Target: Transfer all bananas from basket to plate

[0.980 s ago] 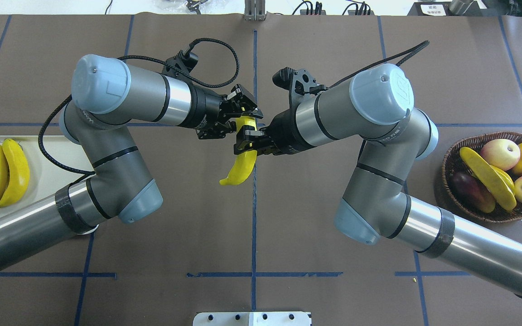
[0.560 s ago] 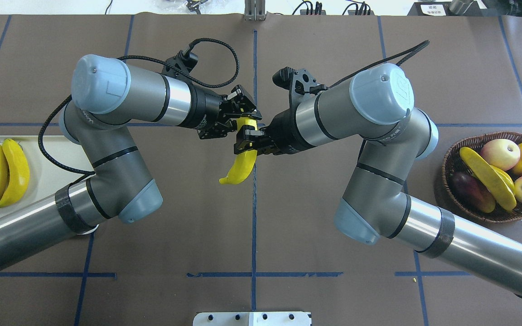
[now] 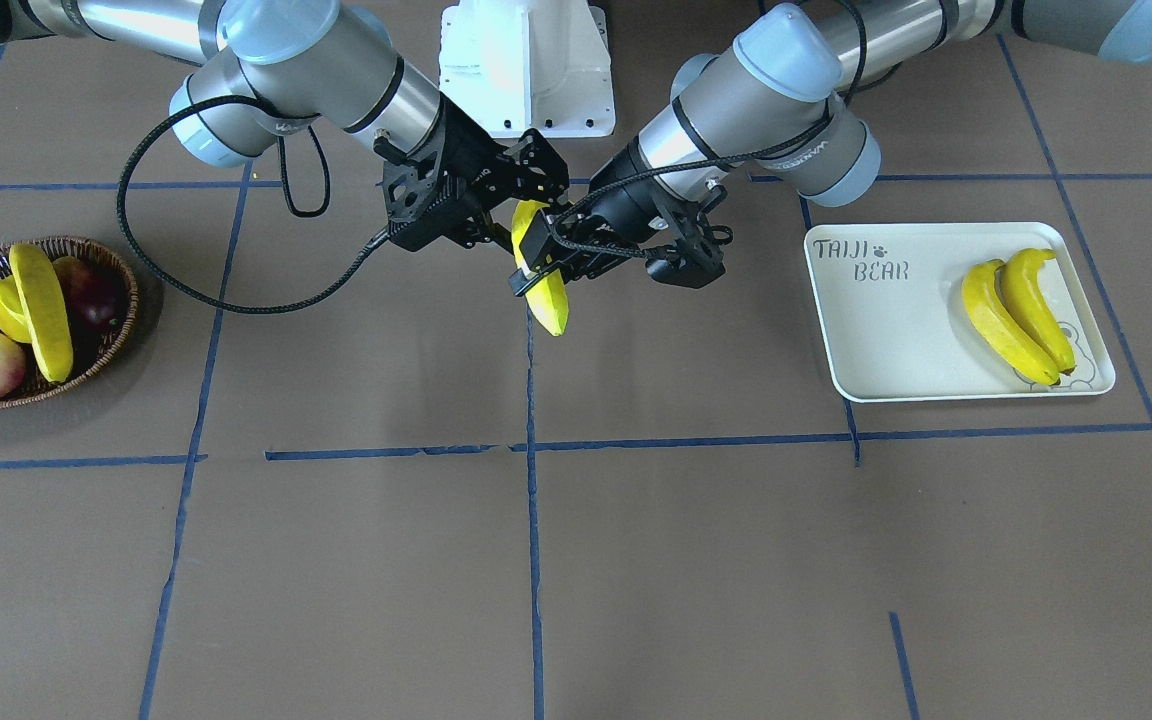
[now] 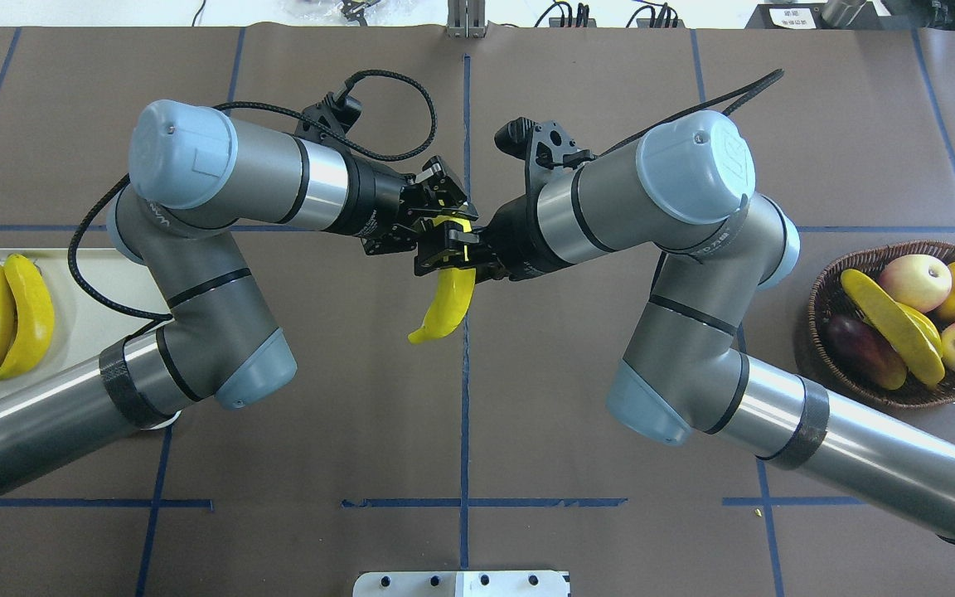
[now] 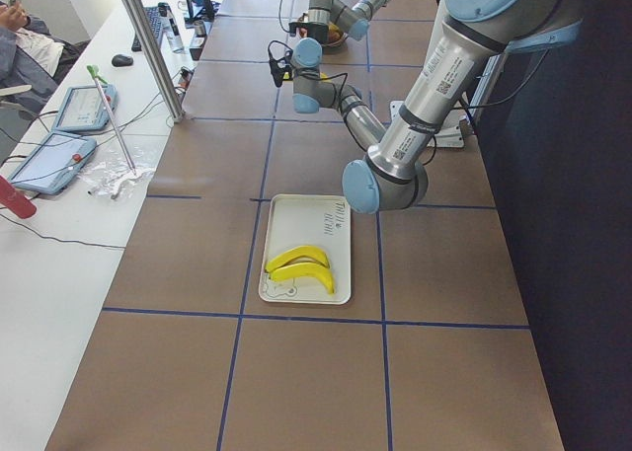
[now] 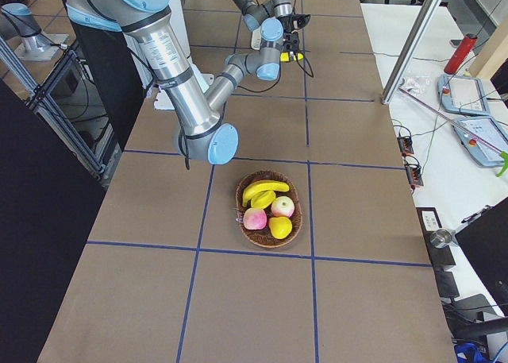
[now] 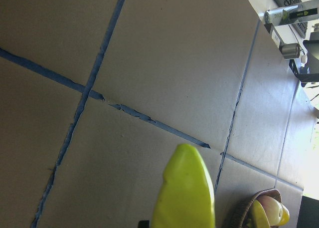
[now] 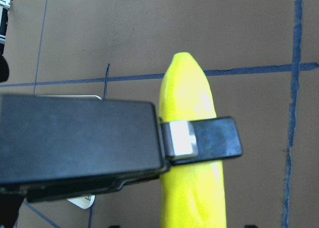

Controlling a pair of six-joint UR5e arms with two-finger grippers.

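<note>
- Left tool (image 3: 536,266): clamped across the banana (image 4: 448,298). In the right wrist view, one of its fingers (image 8: 214,144) lies flat across the banana's near side.
- Right tool (image 4: 449,249): positioned at the banana's upper part, facing the left tool. Its fingers are mostly hidden, but they are opening, letting go of the banana.
- Banana: hangs tip-down above the middle of the surface (image 4: 320,431), well apart from both basket and plate.
- Plate (image 3: 876,330): located at the robot's left end of the surface. Two bananas (image 3: 1021,310) lie on it side by side, touching, over the printed bear outline and away from the "TAIJI BEAR" lettering.
- Basket (image 4: 819,286): located at the robot's right end. The last banana (image 4: 892,327) lies slantwise on top of the other fruits (image 4: 915,282).
</note>
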